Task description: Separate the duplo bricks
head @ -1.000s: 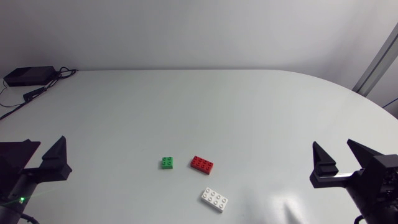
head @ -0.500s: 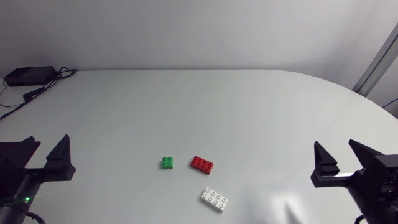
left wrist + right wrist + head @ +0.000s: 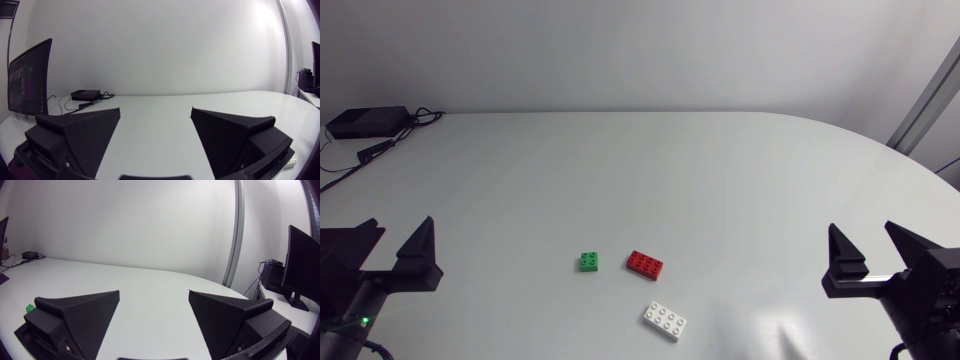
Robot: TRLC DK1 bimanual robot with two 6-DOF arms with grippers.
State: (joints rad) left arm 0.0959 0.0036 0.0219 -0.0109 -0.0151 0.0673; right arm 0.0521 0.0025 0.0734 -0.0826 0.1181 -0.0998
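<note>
Three duplo bricks lie apart on the white table [image 3: 650,170]: a small green brick [image 3: 588,261], a red brick [image 3: 645,264] just to its right, and a white brick [image 3: 664,320] nearer the front edge. No brick touches another. My left gripper [image 3: 390,250] hovers at the left edge, open and holding nothing, far from the bricks. At the right edge my right gripper [image 3: 875,258] is open and just as bare. The right wrist view shows the green brick [image 3: 31,308] beside one finger of my right gripper [image 3: 154,310]. In the left wrist view my left gripper [image 3: 155,130] holds nothing.
A black box [image 3: 365,122] with cables sits at the table's back left corner, also in the left wrist view as the black box [image 3: 85,94]. The table's curved edge runs along the far right.
Both grippers have drifted a little to the right. The bricks have not moved.
</note>
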